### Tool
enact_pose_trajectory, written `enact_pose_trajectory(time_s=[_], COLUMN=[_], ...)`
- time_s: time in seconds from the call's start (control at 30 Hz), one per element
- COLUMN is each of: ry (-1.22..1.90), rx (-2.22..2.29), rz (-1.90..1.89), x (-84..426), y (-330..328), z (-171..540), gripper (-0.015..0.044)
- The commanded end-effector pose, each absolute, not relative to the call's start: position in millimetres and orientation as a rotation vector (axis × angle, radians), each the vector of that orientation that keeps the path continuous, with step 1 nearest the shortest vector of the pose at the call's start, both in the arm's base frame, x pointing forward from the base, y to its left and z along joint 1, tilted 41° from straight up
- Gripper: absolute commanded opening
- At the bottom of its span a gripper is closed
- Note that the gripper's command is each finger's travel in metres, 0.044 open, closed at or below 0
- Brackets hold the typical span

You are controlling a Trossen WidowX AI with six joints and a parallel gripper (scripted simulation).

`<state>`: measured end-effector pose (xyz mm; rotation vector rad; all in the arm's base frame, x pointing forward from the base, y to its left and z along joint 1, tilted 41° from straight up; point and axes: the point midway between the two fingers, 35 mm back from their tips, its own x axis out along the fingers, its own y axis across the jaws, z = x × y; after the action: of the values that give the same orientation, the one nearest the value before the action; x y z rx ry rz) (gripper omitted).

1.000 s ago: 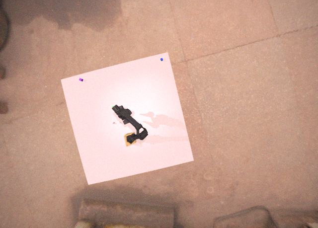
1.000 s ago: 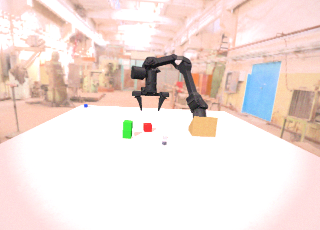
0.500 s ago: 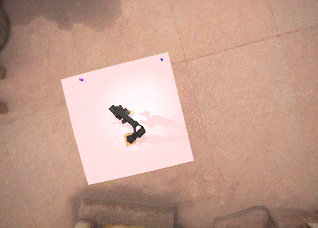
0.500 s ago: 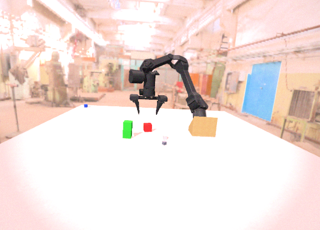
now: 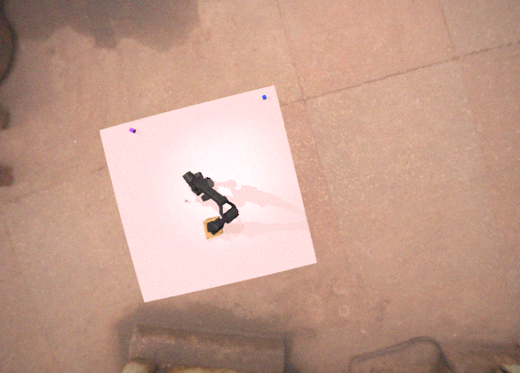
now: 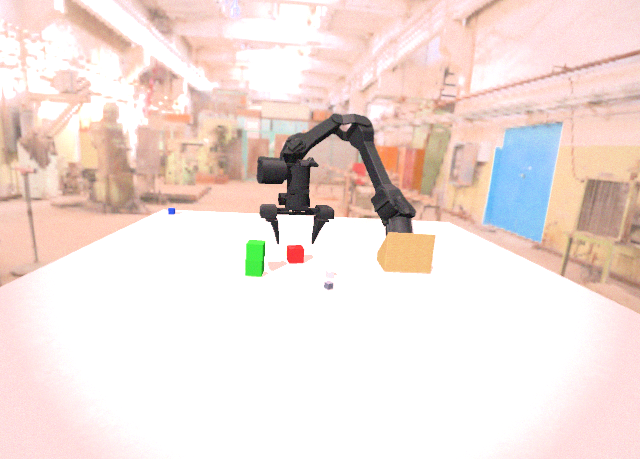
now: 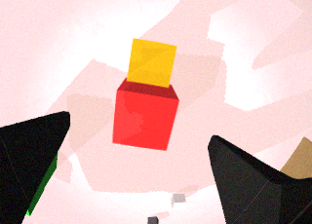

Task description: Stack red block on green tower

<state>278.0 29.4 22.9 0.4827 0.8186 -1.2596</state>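
Gripper (image 6: 295,233) spread wide with nothing in it, pointing straight down, fingertips hanging above the red block (image 6: 295,253) without touching it; in the exterior view the block sits on the white table (image 6: 206,371) directly below the gap between the two dark fingers (image 6: 272,225); green tower (image 6: 254,258) stands upright just to the block's left, apart from it, taller than the block; a tiny grey cube (image 6: 328,285) lies nearer the camera to the right; tan base box (image 6: 406,252) holds the arm's foot, well to the right; a small blue cube (image 6: 171,210) sits far back near the table edge; top view: arm (image 5: 212,194) stretches from the tan base (image 5: 208,231) up-left over the pale square table (image 5: 167,260), its head covering the red block and green tower (neither can be seen here); purple cube (image 5: 132,130) near the upper-left corner and blue cube (image 5: 264,97) near the upper-right corner, both well apart from the arm; wrist view: red block (image 7: 144,114) centred between the two black fingers, clear space on both sides; a yellow block (image 7: 152,62) touches or sits just behind its far side, can't tell which; a sliver of green tower (image 7: 43,184) shows at the edge of the left finger; grey cube (image 7: 154,222) low in frame between the fingers; tan base corner (image 7: 300,160) at the right edge.
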Motion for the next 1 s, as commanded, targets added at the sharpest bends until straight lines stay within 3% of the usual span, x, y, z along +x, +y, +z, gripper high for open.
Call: enact_pose_trajectory(time_s=[0.0, 0.97], ry=[0.82, 0.818], rx=[0.474, 0.473], rz=[-1.258, -1.259], x=[278.3, 280.4], y=[25.4, 3.1], z=[18.4, -6.5], gripper=[0.044, 0.044])
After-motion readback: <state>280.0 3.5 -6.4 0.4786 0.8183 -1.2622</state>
